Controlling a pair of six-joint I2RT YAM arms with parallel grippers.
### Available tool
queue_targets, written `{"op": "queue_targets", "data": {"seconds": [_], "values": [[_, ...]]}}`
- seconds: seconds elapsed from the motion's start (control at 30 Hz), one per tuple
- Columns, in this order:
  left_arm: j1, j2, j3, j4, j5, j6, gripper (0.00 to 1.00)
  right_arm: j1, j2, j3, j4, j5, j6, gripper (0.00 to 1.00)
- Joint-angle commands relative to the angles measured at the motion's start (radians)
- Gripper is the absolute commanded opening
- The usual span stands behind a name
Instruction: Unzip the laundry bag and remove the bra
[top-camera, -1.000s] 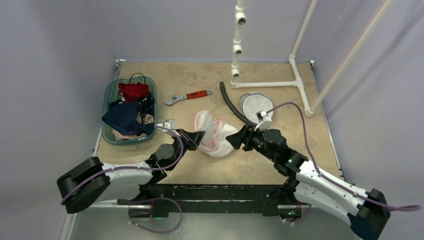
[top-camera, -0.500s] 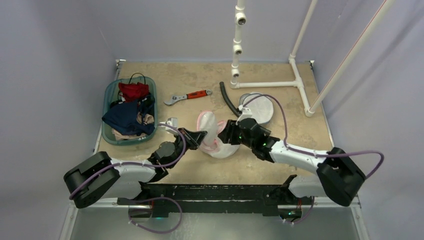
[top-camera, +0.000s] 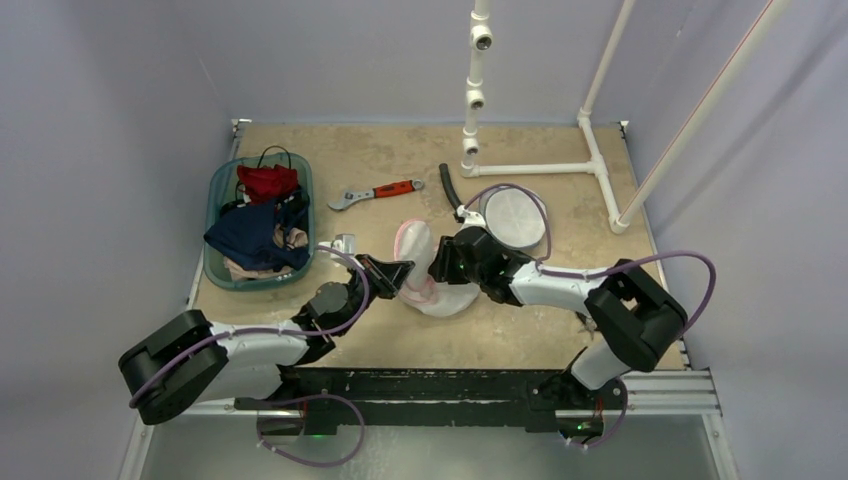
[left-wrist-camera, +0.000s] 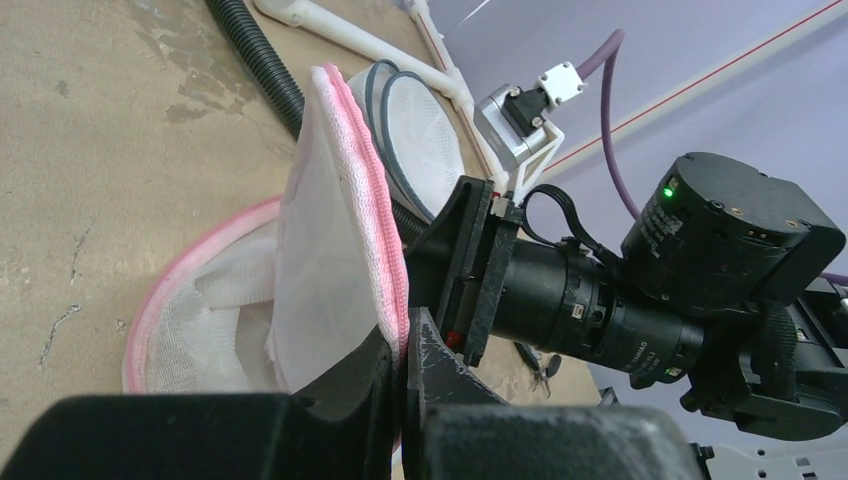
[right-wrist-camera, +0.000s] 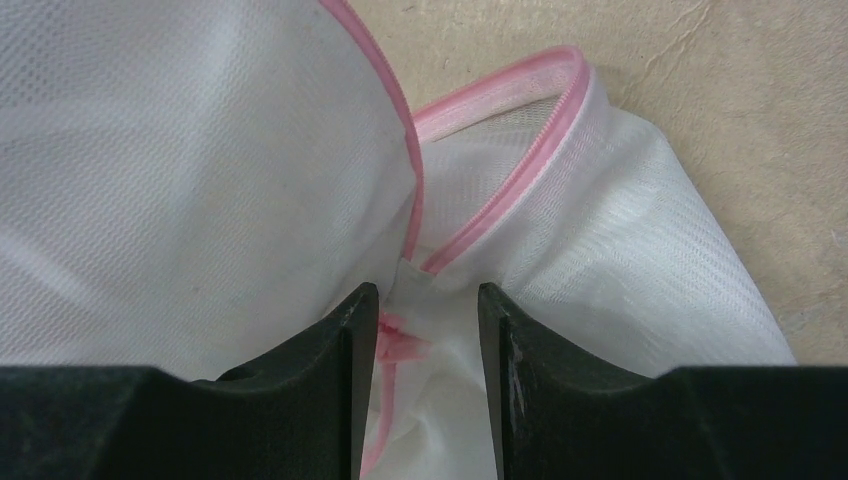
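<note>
The laundry bag (top-camera: 432, 278), white mesh with a pink zipper (right-wrist-camera: 512, 188), lies mid-table with one flap raised. My left gripper (top-camera: 396, 272) is shut on the flap's pink zipper edge (left-wrist-camera: 372, 200) and holds it up; the pinch shows between its fingertips (left-wrist-camera: 402, 345). From the right, my right gripper (top-camera: 441, 262) is pressed into the bag. Its jaws (right-wrist-camera: 428, 300) stand apart around the zipper's end, with a pink pull tab (right-wrist-camera: 398, 345) and white mesh between them. The bra is hidden.
A green basket (top-camera: 211, 262) full of clothes stands at the left. A red-handled wrench (top-camera: 375, 192), a black hose (top-camera: 453, 198) and a round white mesh disc (top-camera: 514, 216) lie behind the bag. A white pipe frame (top-camera: 540, 168) rises at the back right.
My right arm has swung left into the bag, and its jaws have narrowed around the zipper end. The left gripper has kept its hold on the raised flap.
</note>
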Motion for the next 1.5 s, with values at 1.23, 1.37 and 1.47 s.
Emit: {"op": "queue_targets", "data": {"seconds": [1.23,1.37,1.47], "values": [[0.006,-0.23,0.064,-0.359,-0.105,0.049,0.07,-0.004,-0.364,-0.057,-0.053,-0.014,-0.081,0.0],[0.006,-0.159,0.07,-0.35,-0.077,0.031,0.09,-0.005,-0.381,-0.091,-0.056,0.024,-0.068,0.0],[0.005,-0.1,0.075,-0.27,-0.01,0.023,0.0,-0.005,-0.413,-0.116,-0.057,0.033,-0.062,0.0]]}}
